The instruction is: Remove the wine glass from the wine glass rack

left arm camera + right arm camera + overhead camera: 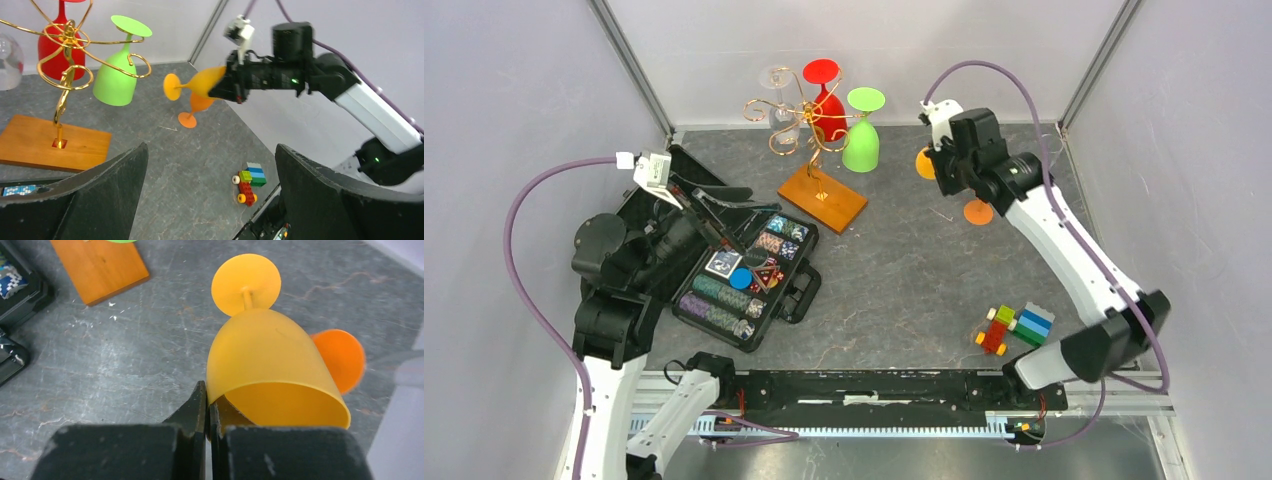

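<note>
In right tool (206,402), glass (265,352) horizontal, foot-leftward

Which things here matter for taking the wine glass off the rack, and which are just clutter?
Job: wine glass rack; yellow-orange wine glass, held by right end effector; red glass, green glass, clear glass on rack.
Lying about: poker chip case; toy bricks; darker orange glass.

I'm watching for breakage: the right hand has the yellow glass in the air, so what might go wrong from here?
The right hand pinches only one wall of the yellow glass at its rim, with the glass held sideways, so it may pivot or slip out. An orange glass is close by below it; lowering there might knock them together.
</note>
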Robot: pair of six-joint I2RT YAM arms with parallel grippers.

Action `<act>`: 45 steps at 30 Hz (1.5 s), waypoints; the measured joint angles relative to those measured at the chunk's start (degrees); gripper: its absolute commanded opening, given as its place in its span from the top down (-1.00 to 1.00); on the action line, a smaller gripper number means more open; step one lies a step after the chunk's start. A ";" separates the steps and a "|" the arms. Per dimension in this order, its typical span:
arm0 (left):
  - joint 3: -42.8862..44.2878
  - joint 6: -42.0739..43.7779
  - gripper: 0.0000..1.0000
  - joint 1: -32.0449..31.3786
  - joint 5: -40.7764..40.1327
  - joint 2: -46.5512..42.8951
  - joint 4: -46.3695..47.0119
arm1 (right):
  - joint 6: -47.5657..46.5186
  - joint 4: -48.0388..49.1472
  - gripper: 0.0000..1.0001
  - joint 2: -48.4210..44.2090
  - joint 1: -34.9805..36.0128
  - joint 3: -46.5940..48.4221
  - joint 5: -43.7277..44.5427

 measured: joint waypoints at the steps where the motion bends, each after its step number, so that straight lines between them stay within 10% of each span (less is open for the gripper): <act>1: -0.02 0.28 -1.00 0.00 0.92 -0.28 -0.33 | -0.26 -0.74 1.00 2.05 -0.48 1.25 -1.60; 31: -4.85 5.75 -1.00 0.00 4.26 1.31 -2.45 | -5.33 -14.34 1.00 27.15 -4.98 12.90 -5.33; 45: -5.25 6.49 -1.00 0.00 4.44 1.86 -2.19 | -5.97 -14.99 0.37 29.79 -5.68 13.94 -3.50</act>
